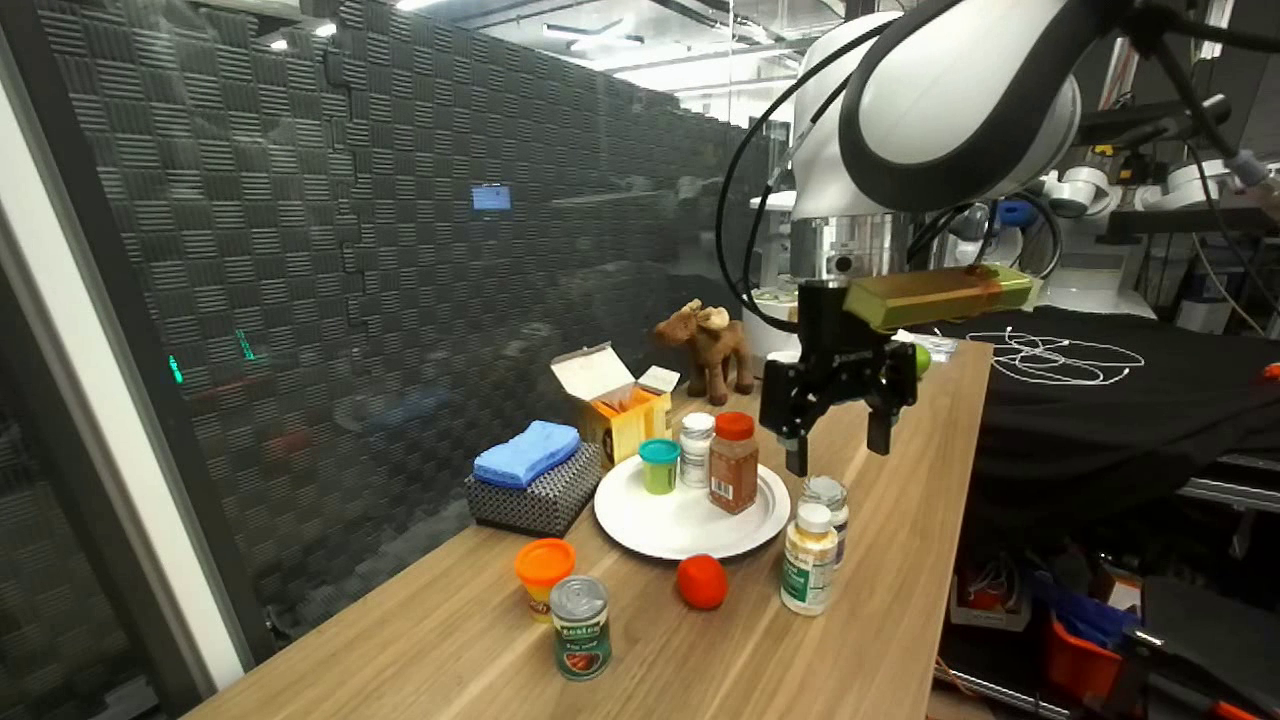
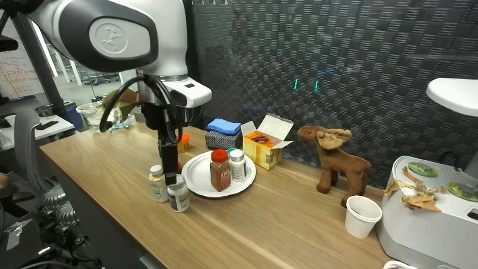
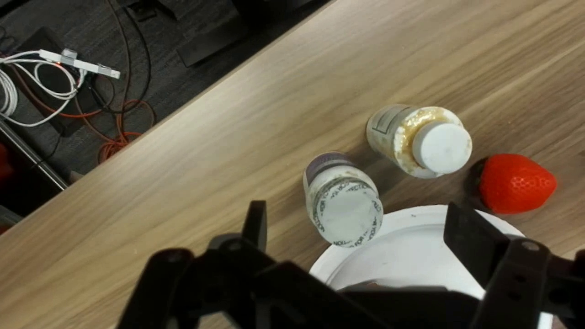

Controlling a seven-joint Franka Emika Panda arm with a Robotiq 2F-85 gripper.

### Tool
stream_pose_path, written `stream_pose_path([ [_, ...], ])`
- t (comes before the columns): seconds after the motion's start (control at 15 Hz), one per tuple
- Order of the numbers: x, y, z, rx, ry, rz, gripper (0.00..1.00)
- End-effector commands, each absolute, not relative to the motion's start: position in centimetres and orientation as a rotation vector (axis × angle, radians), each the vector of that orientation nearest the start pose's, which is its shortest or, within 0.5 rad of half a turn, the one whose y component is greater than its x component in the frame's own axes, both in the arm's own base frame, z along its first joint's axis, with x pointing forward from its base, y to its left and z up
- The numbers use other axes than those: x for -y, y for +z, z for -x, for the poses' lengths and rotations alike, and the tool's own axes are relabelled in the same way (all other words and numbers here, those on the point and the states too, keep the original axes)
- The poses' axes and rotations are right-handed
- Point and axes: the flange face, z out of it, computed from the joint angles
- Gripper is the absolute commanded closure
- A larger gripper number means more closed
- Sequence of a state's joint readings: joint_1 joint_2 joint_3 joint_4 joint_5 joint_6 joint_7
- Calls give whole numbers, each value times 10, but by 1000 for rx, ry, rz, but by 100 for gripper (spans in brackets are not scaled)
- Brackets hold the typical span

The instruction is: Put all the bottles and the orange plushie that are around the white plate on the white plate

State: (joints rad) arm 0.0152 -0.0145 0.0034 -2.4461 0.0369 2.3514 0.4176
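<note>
The tool (image 1: 838, 450), its fingers spread, hangs above the tabletop (image 2: 239, 231), over a sealed white bottle (image 3: 343, 198) that shows between the fingers in the wrist view. Close beside this bottle stands a green-labelled, white-capped bottle (image 1: 808, 572). Farther from the tool, a red strawberry (image 3: 516, 183) lies near the rim of the white plate (image 1: 660, 530). The plate bears a red-capped brown jar (image 1: 733, 475), another white bottle (image 2: 237, 168) and a teal-lidded green tub (image 1: 659, 475). Past the plate from the tool are an open yellow box (image 2: 263, 155) and a blue cloth (image 1: 527, 453) on a patterned box (image 1: 540, 508); a food can (image 1: 581, 640) and an orange-lidded tub (image 1: 545, 570) stand well apart from it. Lettering: the bottle's seal reads, in part, "FOR YOU"; the jar carries a barcode; the can's print is blurred.
</note>
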Motion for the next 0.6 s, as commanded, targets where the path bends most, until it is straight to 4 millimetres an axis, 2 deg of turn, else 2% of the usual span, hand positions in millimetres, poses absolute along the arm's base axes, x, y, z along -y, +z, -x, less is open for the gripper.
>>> stream_pose_path([
  [0.0, -14, 297, -469, -713, 67, 3031, 0],
  [0.53, -1, 276, -475, -869, 46, 2994, 0],
])
